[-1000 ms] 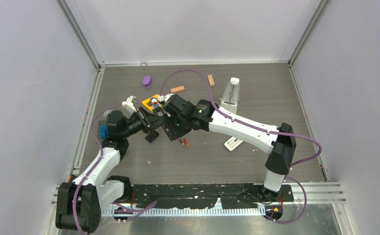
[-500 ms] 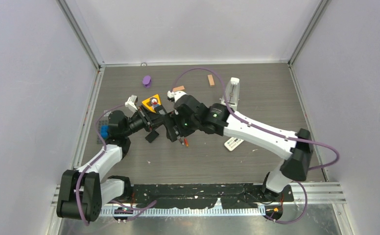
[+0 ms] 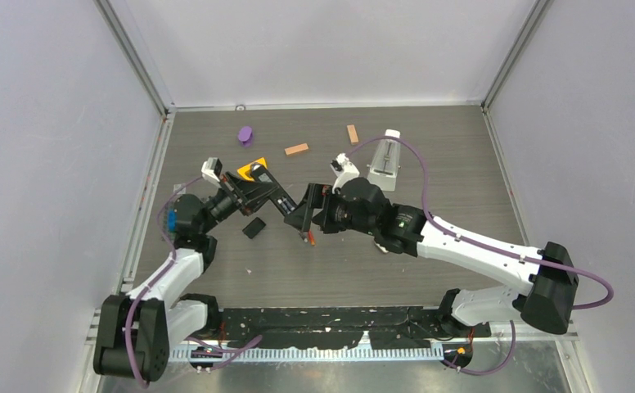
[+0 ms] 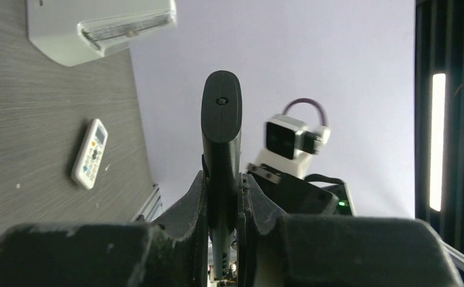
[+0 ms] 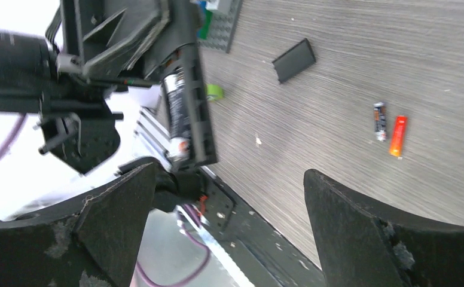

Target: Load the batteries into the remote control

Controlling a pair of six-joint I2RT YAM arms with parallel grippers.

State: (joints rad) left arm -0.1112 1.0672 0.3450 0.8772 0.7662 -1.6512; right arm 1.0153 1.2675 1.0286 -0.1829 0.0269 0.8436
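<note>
My left gripper [image 4: 222, 180] is shut on a black remote control [image 4: 220, 134], held off the table with its end pointing away from the wrist. In the right wrist view the remote control [image 5: 189, 101] shows an open compartment with one battery [image 5: 177, 113] lying in it. My right gripper [image 5: 229, 230] is open and empty, just right of the remote control [image 3: 272, 196] in the top view. Two loose batteries lie on the table, one dark [image 5: 379, 121] and one red-orange [image 5: 398, 136]. The black battery cover [image 5: 293, 60] lies flat near them.
A white remote [image 4: 90, 153] and a white box-shaped unit [image 3: 385, 153] lie to the right. Two orange-brown blocks [image 3: 296, 149] [image 3: 352, 133], a purple piece [image 3: 245, 134] and a yellow-orange piece [image 3: 254, 169] sit at the back. A grey studded plate [image 5: 217, 24] lies far left.
My right gripper has opened wide and risen a little, still close to the remote control. Its arm has swung out to the right. The left gripper keeps its hold.
</note>
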